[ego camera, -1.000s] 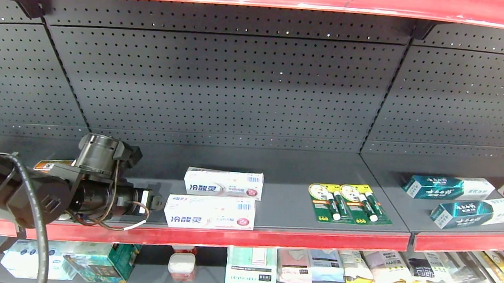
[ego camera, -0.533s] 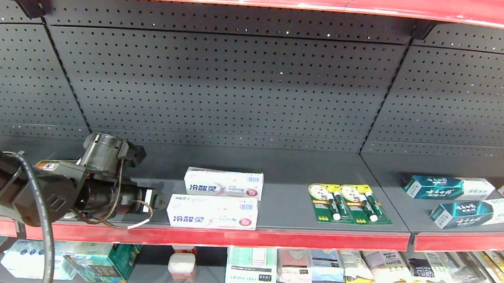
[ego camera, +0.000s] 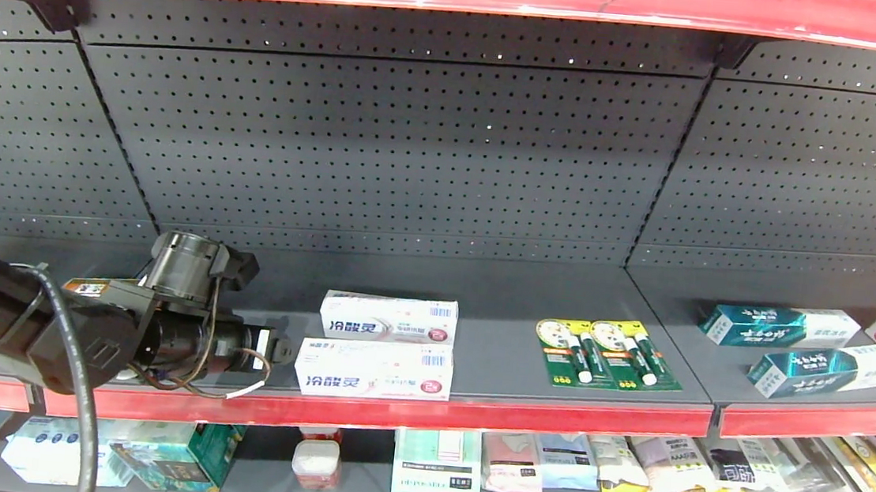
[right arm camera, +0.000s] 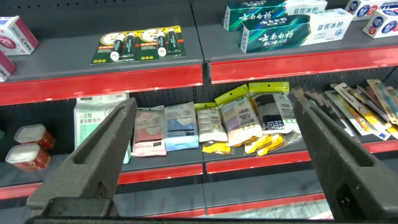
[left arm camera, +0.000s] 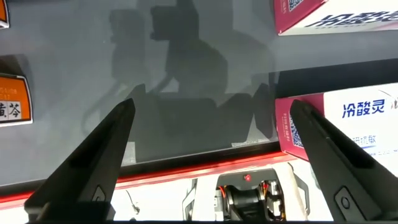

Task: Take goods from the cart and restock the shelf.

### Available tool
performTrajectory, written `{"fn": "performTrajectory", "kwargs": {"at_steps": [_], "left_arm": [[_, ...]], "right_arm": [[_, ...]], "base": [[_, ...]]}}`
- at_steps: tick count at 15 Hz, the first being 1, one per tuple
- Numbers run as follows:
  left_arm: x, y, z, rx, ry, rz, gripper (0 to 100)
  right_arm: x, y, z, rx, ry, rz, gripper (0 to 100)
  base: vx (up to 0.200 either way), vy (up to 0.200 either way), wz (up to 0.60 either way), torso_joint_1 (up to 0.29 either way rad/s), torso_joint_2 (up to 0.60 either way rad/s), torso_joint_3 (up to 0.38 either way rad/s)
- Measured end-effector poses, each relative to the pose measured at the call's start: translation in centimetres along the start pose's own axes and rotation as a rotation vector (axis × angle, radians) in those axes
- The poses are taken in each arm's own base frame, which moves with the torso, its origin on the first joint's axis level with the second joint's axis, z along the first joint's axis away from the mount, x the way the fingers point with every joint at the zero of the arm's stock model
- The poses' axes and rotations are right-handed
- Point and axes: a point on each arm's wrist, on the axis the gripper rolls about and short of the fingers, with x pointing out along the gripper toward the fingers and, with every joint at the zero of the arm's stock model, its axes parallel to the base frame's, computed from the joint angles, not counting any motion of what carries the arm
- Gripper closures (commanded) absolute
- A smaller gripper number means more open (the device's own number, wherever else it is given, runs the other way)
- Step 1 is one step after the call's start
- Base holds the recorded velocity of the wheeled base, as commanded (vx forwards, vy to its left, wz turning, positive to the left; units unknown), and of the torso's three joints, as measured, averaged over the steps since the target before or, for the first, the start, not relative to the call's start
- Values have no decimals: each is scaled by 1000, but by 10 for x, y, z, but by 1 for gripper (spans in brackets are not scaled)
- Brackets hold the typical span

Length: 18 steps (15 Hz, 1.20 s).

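Observation:
Two white toothpaste boxes lie on the grey shelf (ego camera: 505,299), one behind (ego camera: 388,318) and one at the front edge (ego camera: 373,369). My left gripper (ego camera: 282,350) sits low over the shelf, at the left end of the front box. In the left wrist view this gripper (left arm camera: 211,106) is open with only bare shelf between its fingers. One finger (left arm camera: 329,162) is against the end of the front box (left arm camera: 357,118); the back box (left arm camera: 311,12) lies beyond. My right gripper (right arm camera: 214,102) is open and holds nothing, facing the lower shelves.
Green and yellow blister packs (ego camera: 607,353) lie right of the toothpaste, with teal boxes (ego camera: 780,325) further right. An orange-labelled item (ego camera: 89,287) is behind my left arm. The red shelf lip (ego camera: 471,411) runs along the front. Pouches and packets (right arm camera: 249,118) fill the shelf below.
My left gripper has slid to the right along the shelf front, and the front toothpaste box has shifted a little to the right with it. The back box stayed put.

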Motion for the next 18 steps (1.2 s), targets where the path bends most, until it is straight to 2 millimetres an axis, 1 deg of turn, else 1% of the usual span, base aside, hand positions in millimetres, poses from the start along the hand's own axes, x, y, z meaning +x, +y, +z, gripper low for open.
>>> {"fn": "performTrajectory", "kwargs": {"at_steps": [18], "left_arm": [[3, 0, 0, -1, 5, 1, 0]], "right_arm": [[0, 0, 0, 0, 0, 1, 0]], "base": [[0, 0, 0, 0, 0, 0]]}}
